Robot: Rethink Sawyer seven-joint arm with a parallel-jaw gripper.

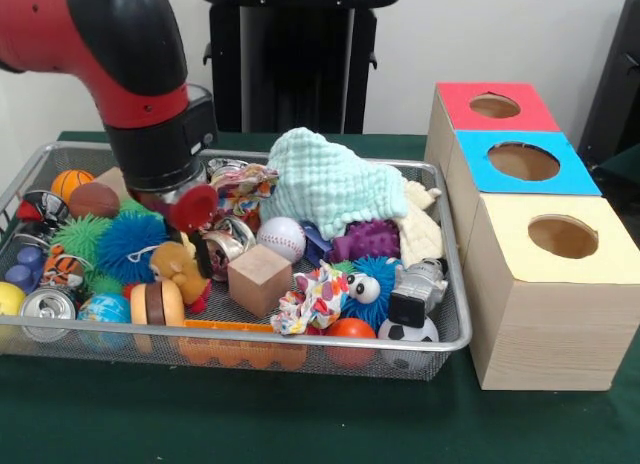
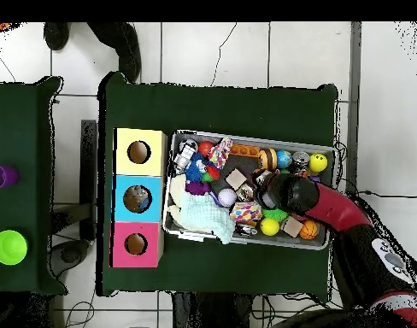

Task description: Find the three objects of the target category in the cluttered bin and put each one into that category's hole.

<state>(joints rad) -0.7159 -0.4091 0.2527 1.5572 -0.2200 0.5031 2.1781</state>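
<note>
The wire mesh bin (image 1: 455, 314) is full of toys and also shows in the overhead view (image 2: 246, 139). My gripper (image 1: 200, 236) reaches down into the bin's left part, among a blue spiky ball, a tan plush toy and a crushed shiny metal can (image 1: 232, 236) just to its right. Its tips are buried in the clutter. In the overhead view the gripper (image 2: 267, 193) is near the bin's middle. A second shiny can (image 1: 227, 168) seems to lie behind the wrist. The blue-topped box's hole (image 1: 523, 161) is to the right of the bin; in the overhead view this hole (image 2: 137, 199) shows something pale inside.
The red-topped box (image 1: 497, 106) and the yellow-topped box (image 1: 562, 237) flank the blue one. A mint cloth (image 1: 330, 184), a wooden cube (image 1: 259, 279), a baseball (image 1: 281, 238) and a silver can (image 1: 47, 309) lie in the bin. A person's feet (image 2: 118, 43) are beyond the table.
</note>
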